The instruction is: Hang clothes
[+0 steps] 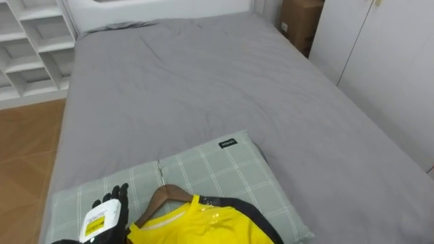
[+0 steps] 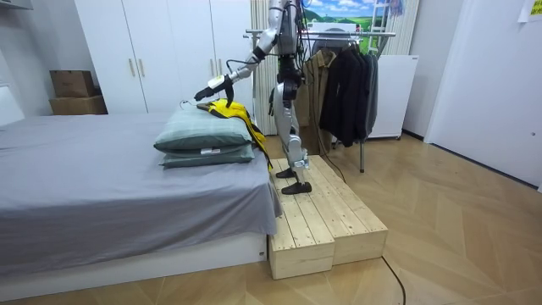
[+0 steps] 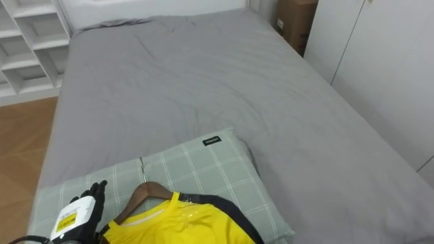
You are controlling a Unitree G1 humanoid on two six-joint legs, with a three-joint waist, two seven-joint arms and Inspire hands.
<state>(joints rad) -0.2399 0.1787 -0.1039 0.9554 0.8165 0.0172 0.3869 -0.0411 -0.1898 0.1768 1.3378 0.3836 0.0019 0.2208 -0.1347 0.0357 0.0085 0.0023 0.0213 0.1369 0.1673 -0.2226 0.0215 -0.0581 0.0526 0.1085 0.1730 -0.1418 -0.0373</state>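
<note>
A yellow shirt (image 1: pixel 196 222) with dark trim hangs on a wooden hanger (image 1: pixel 165 195) and lies on a green checked pillow (image 1: pixel 224 169) at the near end of the grey bed (image 1: pixel 203 88). My left hand (image 1: pixel 107 215) rests on the pillow just left of the hanger's shoulder, fingers straight and open, holding nothing. In the room view I stand on a wooden platform (image 2: pixel 326 220) at the bed's end, left hand (image 2: pixel 206 91) stretched over the shirt (image 2: pixel 230 112). Behind me stands a clothes rack (image 2: pixel 343 36) with dark garments.
The pillow lies on a second one (image 2: pixel 203 156). White shelves (image 1: pixel 27 47) stand past the bed's left side above wooden floor (image 1: pixel 27 149). A cardboard box (image 1: pixel 302 20) and white wardrobe doors (image 1: pixel 386 61) line the right.
</note>
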